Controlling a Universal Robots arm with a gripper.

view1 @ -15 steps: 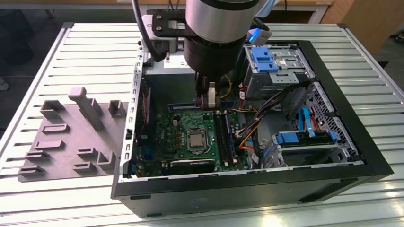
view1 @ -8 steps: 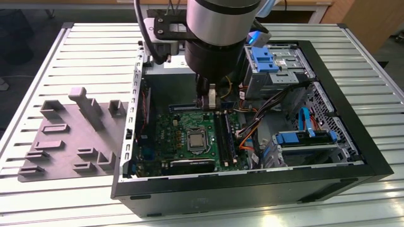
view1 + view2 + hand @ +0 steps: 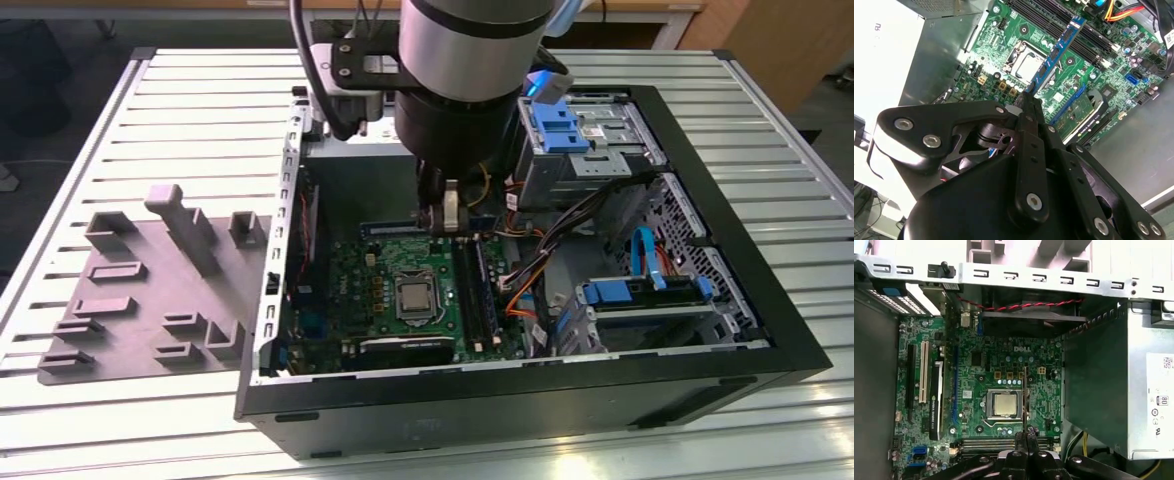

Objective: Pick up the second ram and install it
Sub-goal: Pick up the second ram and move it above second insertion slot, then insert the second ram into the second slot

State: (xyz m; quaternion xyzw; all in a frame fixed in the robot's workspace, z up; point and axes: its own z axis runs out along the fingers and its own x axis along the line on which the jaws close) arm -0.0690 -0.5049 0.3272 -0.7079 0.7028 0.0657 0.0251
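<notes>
arm [image 3: 467,50] upright inside pc case [image 3: 534,400], hand [image 3: 1029,96] tight on second ram [image 3: 1056,52] above mobo [image 3: 999,50]

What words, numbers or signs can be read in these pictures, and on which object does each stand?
On the motherboard: a white maker's logo, not quoted here; other markings too small to read.
On the power supply: white stickers, print too small to read.
On the second ram: nothing readable.

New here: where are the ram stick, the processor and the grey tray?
second ram [image 3: 1056,54], second wrist view, middle of the board.
processor [image 3: 1004,404], first wrist view, its metal lid.
grey tray [image 3: 140,295], exterior view, bare flat base.
</notes>
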